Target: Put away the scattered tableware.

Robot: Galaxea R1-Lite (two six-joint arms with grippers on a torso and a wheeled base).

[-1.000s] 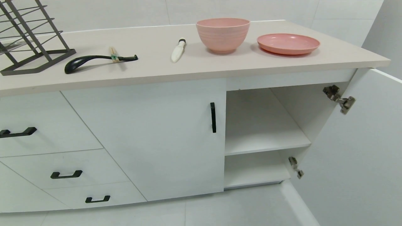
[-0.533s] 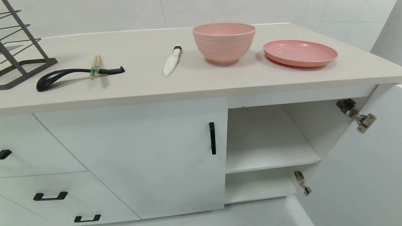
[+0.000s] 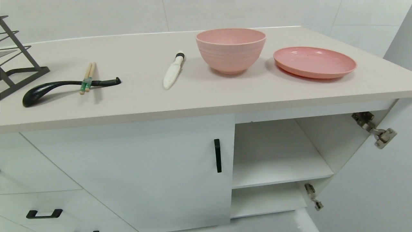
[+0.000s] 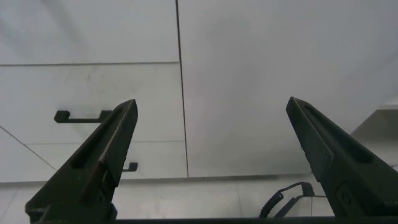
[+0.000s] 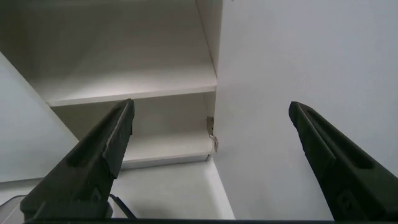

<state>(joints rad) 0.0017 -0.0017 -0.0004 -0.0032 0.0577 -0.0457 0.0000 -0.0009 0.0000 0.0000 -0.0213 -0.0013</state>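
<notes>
Lying on the pale counter point(image 3: 206, 96): pink bowl point(image 3: 230, 48) at 12 o'clock, pink plate point(image 3: 314, 62) near it at 2 o'clock, white knife point(image 3: 173, 71) at 11 o'clock, chopsticks point(image 3: 87, 78) crossing a black ladle point(image 3: 58, 88) at 9 o'clock beside a rack point(image 3: 16, 69). Standing open at 4 o'clock, cupboard point(image 3: 276, 154), door point(image 3: 370, 187) swung wide. Spread apart and grasping nothing, left gripper point(image 4: 211, 106) before drawer fronts point(image 4: 93, 93), right gripper point(image 5: 211, 106) before shelves point(image 5: 124, 81).

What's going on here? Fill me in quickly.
Nothing is being held. The robot faces the cabinet, whose right door hangs open, with the left gripper and right gripper both open, low before it. The pink bowl, pink plate, white knife, black ladle and chopsticks across its handle sit on the counter, not yet put away.
</notes>
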